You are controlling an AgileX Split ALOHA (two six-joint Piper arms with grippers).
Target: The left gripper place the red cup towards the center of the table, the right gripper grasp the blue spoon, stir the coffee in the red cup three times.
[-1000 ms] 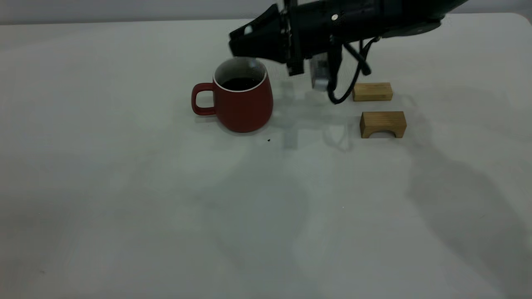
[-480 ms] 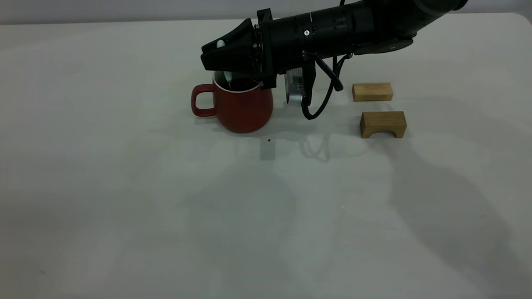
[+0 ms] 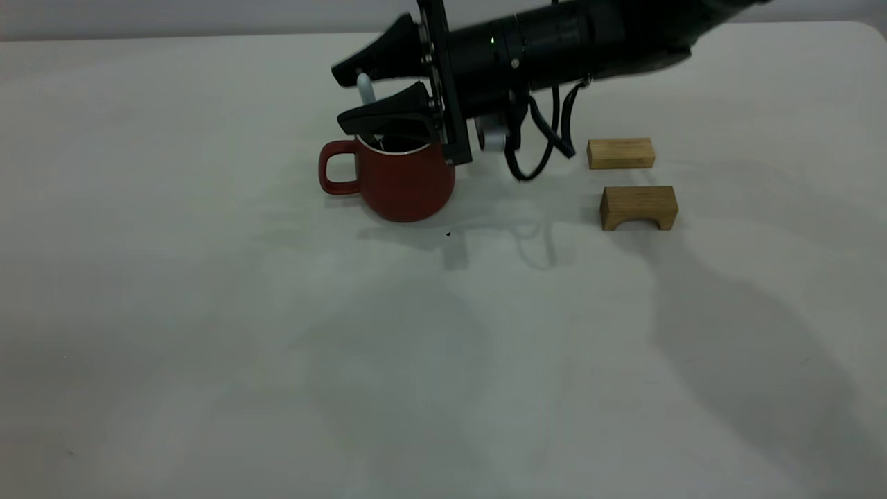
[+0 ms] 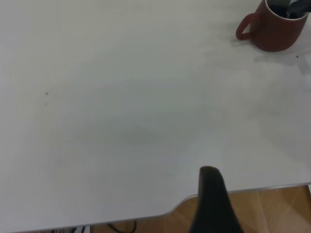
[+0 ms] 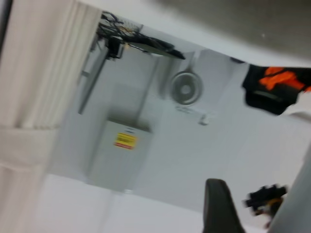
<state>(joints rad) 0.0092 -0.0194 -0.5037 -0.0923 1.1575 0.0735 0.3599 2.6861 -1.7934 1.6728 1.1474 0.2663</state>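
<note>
- right hand (image 3: 371, 93) sits right over the red cup (image 3: 405, 181), fingers spread apart, not gripping
- blue spoon (image 3: 365, 92) stands near-upright between them, handle at 12 o'clock, bowl down in the cup
- left hand (image 4: 212, 201) far off, can't tell its fingers

Most of the counter (image 3: 208, 346) in front of me is bare, wide open for a pass across the near side and the whole left half. The red cup (image 3: 405, 180) stands mid-counter toward the far side, handle pointing left. Its mouth is blocked from above: the right gripper (image 3: 360, 90) hangs right over the rim, fingers spread with the blue spoon (image 3: 365, 90) between them, arm stretching off to the right above the counter. Two wooden blocks (image 3: 637, 206) sit to the right of the cup, well apart from it, with a lane between. Left gripper (image 4: 212, 204) is off near the counter's edge, far from the cup.
</note>
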